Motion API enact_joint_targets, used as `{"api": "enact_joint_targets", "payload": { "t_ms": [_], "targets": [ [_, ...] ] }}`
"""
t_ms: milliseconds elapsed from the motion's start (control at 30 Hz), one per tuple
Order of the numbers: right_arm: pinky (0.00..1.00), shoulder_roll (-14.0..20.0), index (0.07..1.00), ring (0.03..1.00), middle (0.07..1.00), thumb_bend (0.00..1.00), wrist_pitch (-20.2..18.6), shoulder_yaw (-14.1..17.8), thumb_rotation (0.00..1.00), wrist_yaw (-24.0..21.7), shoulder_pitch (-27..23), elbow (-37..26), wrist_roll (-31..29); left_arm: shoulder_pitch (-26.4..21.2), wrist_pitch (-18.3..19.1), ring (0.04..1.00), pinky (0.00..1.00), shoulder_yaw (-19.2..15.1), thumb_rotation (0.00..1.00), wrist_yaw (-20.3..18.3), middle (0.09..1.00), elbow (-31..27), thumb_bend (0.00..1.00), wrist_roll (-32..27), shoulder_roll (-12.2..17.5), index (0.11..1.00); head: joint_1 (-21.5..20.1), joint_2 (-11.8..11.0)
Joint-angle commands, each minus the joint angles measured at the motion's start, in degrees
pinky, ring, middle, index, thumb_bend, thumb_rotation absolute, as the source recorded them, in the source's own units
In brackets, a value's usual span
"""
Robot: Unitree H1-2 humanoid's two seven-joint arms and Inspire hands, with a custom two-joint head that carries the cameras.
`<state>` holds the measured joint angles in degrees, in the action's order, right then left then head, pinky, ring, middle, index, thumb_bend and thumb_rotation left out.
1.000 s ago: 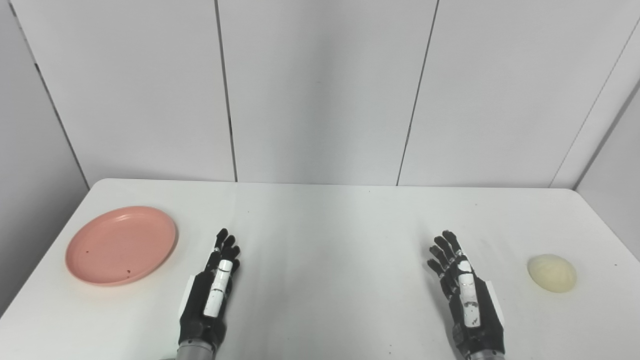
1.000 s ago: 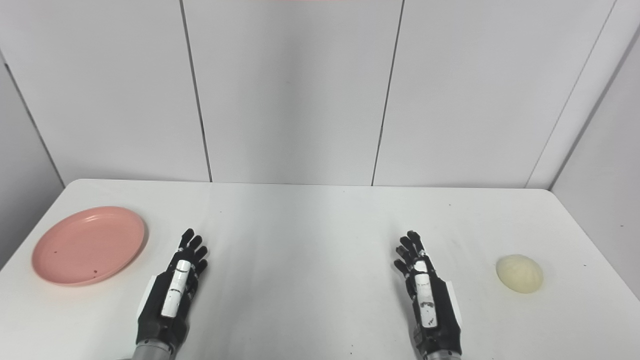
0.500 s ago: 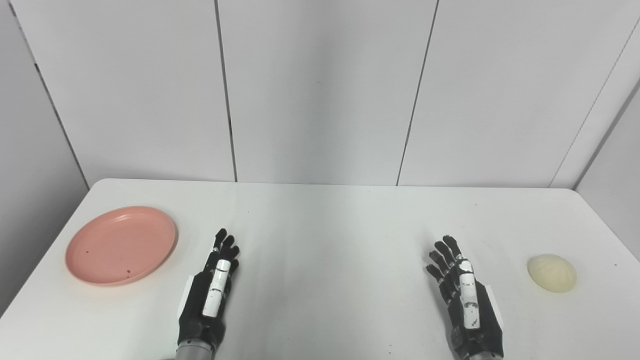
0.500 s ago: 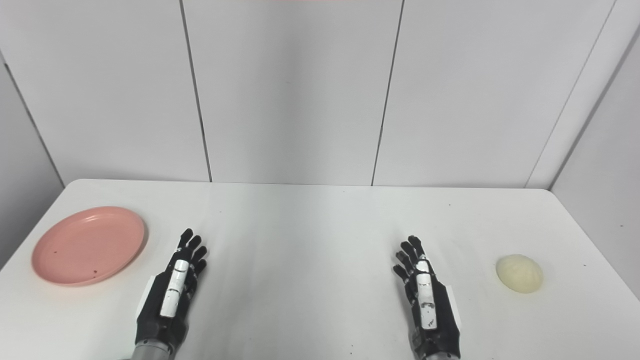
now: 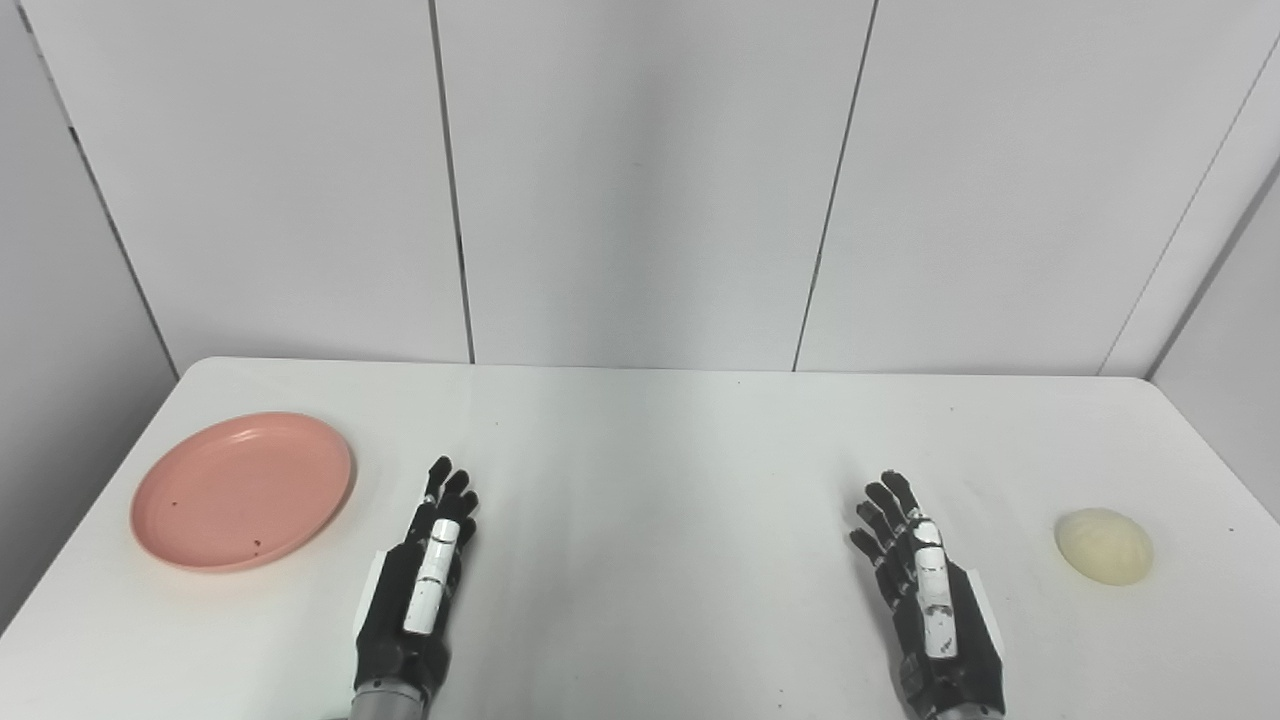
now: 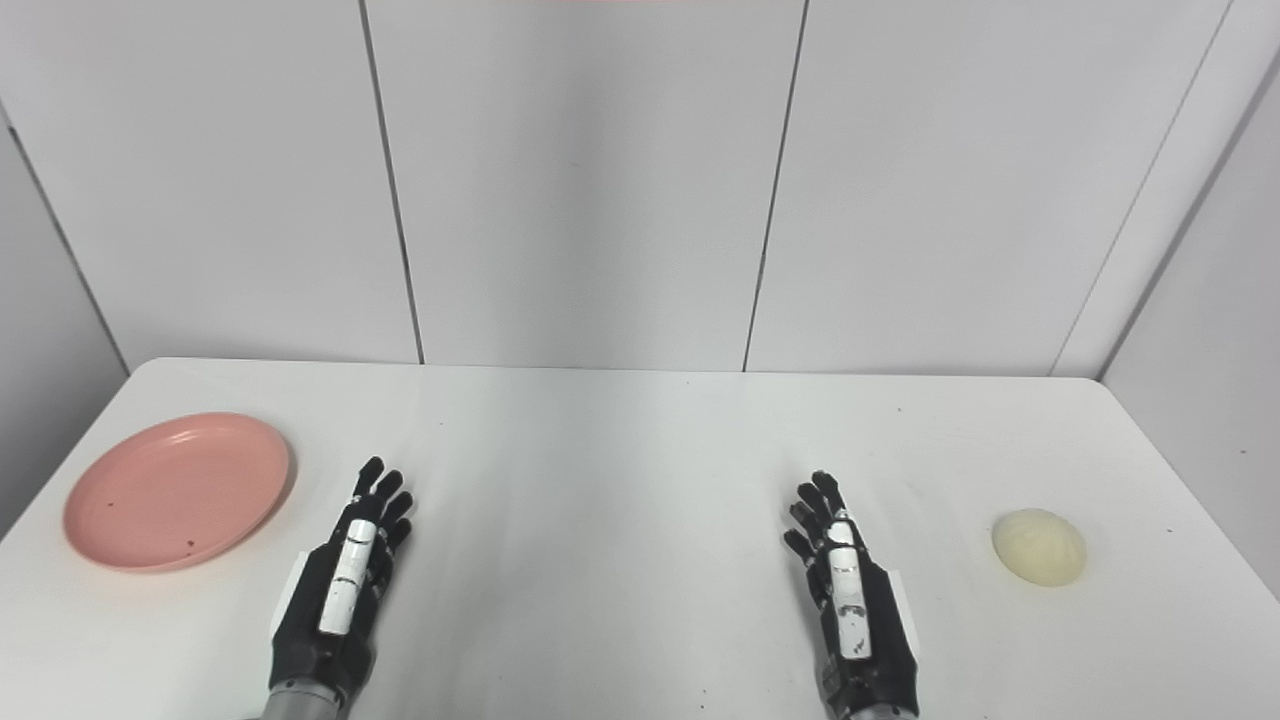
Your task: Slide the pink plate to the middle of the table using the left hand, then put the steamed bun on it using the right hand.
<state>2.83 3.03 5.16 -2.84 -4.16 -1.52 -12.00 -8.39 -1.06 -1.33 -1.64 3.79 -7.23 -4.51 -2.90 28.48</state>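
Both my hands have stayed almost where they were. The black left hand (image 5: 418, 590) rests on the white table (image 5: 650, 470), fingers (image 5: 447, 490) extended and slightly apart, empty, just right of the round pink plastic plate (image 5: 243, 489) at far left. The right hand (image 5: 930, 600), fingers spread, holds nothing; the pale domed steamed bun (image 5: 1103, 545) sits apart, to its right.
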Motion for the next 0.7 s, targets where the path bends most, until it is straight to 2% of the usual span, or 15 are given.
{"api": "enact_joint_targets", "payload": {
  "t_ms": [0, 400, 667],
  "targets": [
    [0.91, -0.4, 0.927, 0.926, 0.925, 0.77, -0.2, -0.4, 0.93, -0.5, 1.7, 1.1, 0.0, -0.3, -1.1, 0.974, 1.0, -0.1, 0.83, 0.1, 0.982, -0.2, 0.77, 0.0, -0.1, 1.0, 0.1, 0.1],
    [0.9, -0.4, 0.923, 0.92, 0.921, 0.8, 0.1, -0.5, 0.92, -0.3, 1.7, 1.3, 0.5, -0.4, -1.1, 0.976, 1.0, 0.0, 0.82, 0.2, 0.986, -0.1, 0.76, 0.2, -0.1, 1.0, 0.2, 0.0],
    [0.92, 0.5, 0.931, 0.925, 0.929, 0.77, 1.2, 0.0, 0.94, -1.3, 1.5, 3.1, -0.1, -0.8, -2.8, 0.982, 1.0, 0.6, 0.83, 0.2, 0.99, 2.1, 0.73, 0.6, -0.7, 1.0, 3.9, -2.3]
  ]
}}
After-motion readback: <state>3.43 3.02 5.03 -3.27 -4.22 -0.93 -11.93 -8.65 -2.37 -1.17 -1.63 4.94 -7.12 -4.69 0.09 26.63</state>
